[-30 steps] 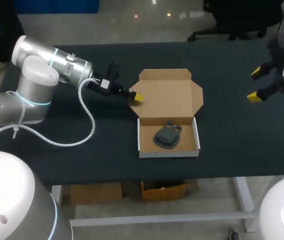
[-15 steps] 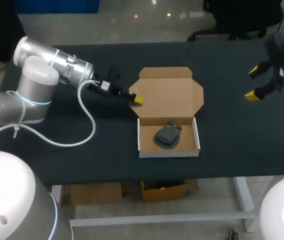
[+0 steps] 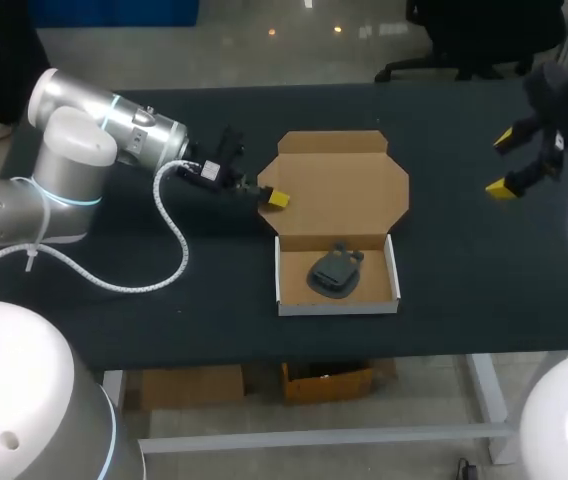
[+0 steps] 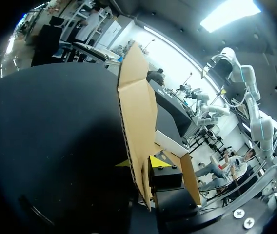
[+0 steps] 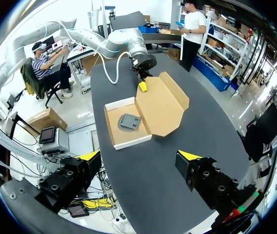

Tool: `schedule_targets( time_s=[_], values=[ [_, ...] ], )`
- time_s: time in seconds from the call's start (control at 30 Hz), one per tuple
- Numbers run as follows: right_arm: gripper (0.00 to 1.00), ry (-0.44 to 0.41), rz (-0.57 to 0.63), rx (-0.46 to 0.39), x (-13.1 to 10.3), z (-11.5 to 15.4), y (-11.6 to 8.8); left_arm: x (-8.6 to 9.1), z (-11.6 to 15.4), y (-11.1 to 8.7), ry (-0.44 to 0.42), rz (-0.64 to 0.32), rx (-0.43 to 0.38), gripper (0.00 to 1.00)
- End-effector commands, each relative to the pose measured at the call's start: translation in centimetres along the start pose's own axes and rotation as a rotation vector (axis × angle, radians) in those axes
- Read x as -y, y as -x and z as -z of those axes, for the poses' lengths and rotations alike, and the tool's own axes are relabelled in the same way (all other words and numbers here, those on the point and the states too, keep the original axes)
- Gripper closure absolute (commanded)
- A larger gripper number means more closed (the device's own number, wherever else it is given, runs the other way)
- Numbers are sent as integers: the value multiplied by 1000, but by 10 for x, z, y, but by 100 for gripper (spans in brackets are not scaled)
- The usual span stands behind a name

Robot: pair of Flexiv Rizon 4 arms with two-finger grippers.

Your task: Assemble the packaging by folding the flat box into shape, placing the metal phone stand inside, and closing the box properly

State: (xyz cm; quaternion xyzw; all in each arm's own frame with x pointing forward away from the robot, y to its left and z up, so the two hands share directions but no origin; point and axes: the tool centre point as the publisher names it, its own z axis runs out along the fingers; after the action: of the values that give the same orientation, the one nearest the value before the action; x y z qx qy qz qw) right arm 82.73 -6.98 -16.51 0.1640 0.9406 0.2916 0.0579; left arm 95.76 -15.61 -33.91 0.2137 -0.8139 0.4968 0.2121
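The cardboard box [image 3: 282, 272] lies in the middle of the table with its brown lid [image 3: 342, 190] folded back toward the far side. The dark metal phone stand [image 3: 335, 271] rests inside the white-walled tray. My left gripper [image 3: 273, 195] is at the lid's left flap. In the left wrist view that flap [image 4: 134, 105] stands on edge between the two yellow tips, and the gripper [image 4: 141, 162] is shut on it. My right gripper [image 3: 507, 161] hangs open far off to the right, above the table. From its wrist view the box [image 5: 164, 105] and the stand [image 5: 128, 121] lie ahead of it.
The black tabletop [image 3: 464, 260] surrounds the box. My left arm's white cable [image 3: 172, 225] loops over the table to the left of the box.
My left gripper's fingers have come together on the lid's left flap, and the lid has tipped up a little. The right gripper has drifted slightly toward the far edge.
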Motion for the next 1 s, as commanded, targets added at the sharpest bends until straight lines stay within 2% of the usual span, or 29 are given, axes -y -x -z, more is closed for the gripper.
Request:
schedule_targets(
  time_s=[0.03,0.57,1.0],
  values=[
    [0,-3,1,-2,-1,2,-2,0,1,-3,-6,-11,1,87],
    [0,-4,2,0,-2,2,-3,4,-1,-6,-35,-48,-8,86],
    [0,-2,-1,-3,-1,2,-3,4,-7,-10,-31,-62,-7,94]
  ],
)
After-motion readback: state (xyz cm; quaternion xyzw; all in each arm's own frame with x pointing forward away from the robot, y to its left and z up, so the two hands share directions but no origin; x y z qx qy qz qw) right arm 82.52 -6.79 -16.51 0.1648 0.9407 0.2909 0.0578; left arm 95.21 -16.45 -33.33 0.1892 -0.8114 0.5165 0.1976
